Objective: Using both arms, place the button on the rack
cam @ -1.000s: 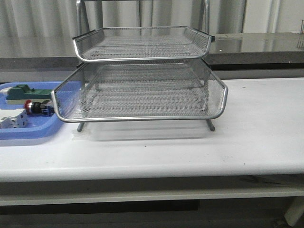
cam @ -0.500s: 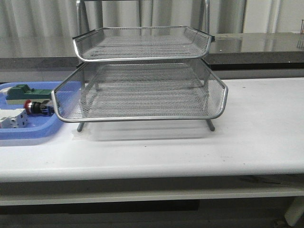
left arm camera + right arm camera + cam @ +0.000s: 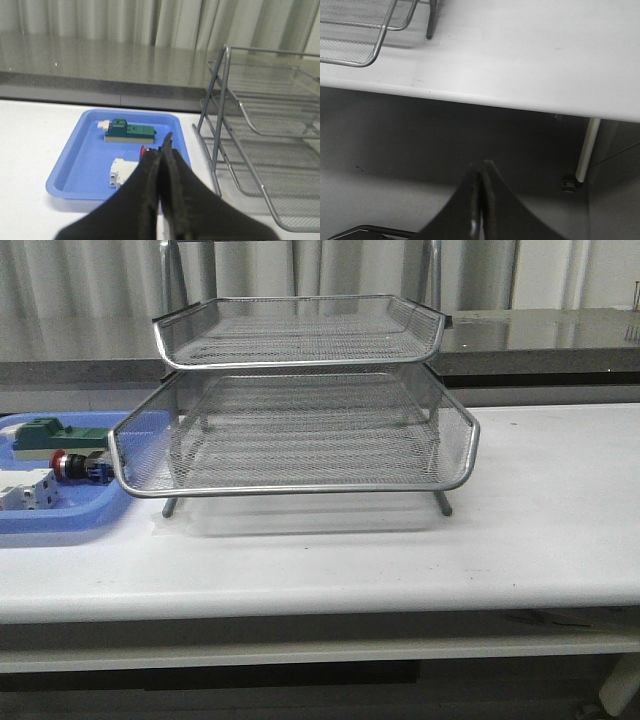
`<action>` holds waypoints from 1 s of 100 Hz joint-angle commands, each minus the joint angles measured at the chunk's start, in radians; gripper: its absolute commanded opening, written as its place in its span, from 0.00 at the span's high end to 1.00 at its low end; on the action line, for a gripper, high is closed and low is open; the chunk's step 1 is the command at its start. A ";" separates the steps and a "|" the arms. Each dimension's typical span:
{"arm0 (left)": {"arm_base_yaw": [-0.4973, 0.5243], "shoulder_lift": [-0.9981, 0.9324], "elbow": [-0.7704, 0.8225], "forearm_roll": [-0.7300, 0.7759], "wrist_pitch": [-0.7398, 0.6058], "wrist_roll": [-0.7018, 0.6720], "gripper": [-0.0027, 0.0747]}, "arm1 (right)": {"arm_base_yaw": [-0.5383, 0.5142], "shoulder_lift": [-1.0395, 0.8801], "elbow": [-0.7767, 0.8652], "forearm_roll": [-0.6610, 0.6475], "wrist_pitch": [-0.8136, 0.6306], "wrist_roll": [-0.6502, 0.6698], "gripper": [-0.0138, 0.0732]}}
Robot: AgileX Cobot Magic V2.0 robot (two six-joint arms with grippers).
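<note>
The button [image 3: 78, 467], red head with a blue rear block, lies in the blue tray [image 3: 60, 516] just left of the rack [image 3: 300, 430]. In the left wrist view only a red sliver of the button [image 3: 143, 150] shows beside the fingers. My left gripper [image 3: 163, 145] is raised in front of the tray, shut and holding nothing. The silver wire-mesh rack [image 3: 265, 150] stands to its side. My right gripper [image 3: 483, 166] is shut and holds nothing, out past the table's front edge and above the table's height, with a corner of the rack [image 3: 360, 30] far off. Neither arm shows in the front view.
In the blue tray [image 3: 75, 170] also lie a green block [image 3: 130, 131] and a white switch block [image 3: 121, 172]. A table leg [image 3: 585, 155] shows in the right wrist view. A grey counter [image 3: 540, 335] runs behind the white table [image 3: 540, 510].
</note>
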 commanded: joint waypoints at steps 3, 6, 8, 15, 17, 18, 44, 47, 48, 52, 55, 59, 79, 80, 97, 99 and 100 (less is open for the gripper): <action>0.000 0.160 -0.158 -0.003 0.029 0.002 0.99 | -0.004 0.005 -0.024 -0.011 -0.048 0.000 0.92; 0.000 0.203 -0.194 -0.003 0.046 0.011 0.99 | -0.004 0.005 -0.024 -0.011 -0.048 0.000 0.92; 0.000 0.234 -0.220 -0.003 0.062 0.016 0.99 | -0.004 0.005 -0.024 -0.011 -0.048 0.000 0.92; 0.000 0.341 -0.309 -0.003 0.115 0.043 0.99 | -0.004 0.005 -0.024 -0.011 -0.048 0.000 0.92; 0.000 0.373 -0.335 -0.003 0.133 0.050 0.99 | -0.004 0.005 -0.024 -0.011 -0.048 0.000 0.92; 0.000 0.384 -0.344 -0.003 0.139 0.050 0.99 | -0.004 0.005 -0.024 -0.011 -0.048 0.000 0.92; 0.000 0.742 -0.618 0.004 0.311 0.083 0.99 | -0.004 0.005 -0.024 -0.011 -0.048 0.000 0.92; 0.000 0.777 -0.642 0.004 0.332 0.104 0.99 | -0.004 0.005 -0.024 -0.011 -0.048 0.000 0.92; 0.000 0.794 -0.654 0.004 0.342 0.109 0.99 | -0.004 0.005 -0.024 -0.011 -0.048 0.000 0.92; 0.000 0.833 -0.685 0.004 0.370 0.138 0.99 | -0.004 0.005 -0.024 -0.011 -0.048 0.000 0.92; 0.000 0.870 -0.703 0.004 0.384 0.155 0.99 | -0.004 0.005 -0.024 -0.011 -0.048 0.000 0.92; 0.000 0.905 -0.728 0.004 0.406 0.177 0.99 | -0.004 0.005 -0.024 -0.011 -0.048 0.000 0.92; 0.000 1.061 -0.821 0.007 0.490 0.246 0.99 | -0.004 0.005 -0.024 -0.011 -0.048 0.000 0.92; 0.000 1.064 -0.826 0.007 0.493 0.246 0.99 | -0.004 0.005 -0.024 -0.011 -0.048 0.000 0.92; -0.003 1.103 -0.847 0.009 0.512 0.317 0.76 | -0.004 0.005 -0.024 -0.011 -0.048 0.000 0.92; -0.003 1.103 -0.847 0.009 0.512 0.322 0.70 | -0.004 0.005 -0.024 -0.011 -0.048 0.000 0.92; -0.003 1.103 -0.847 0.009 0.512 0.325 0.68 | -0.004 0.005 -0.024 -0.011 -0.048 0.000 0.92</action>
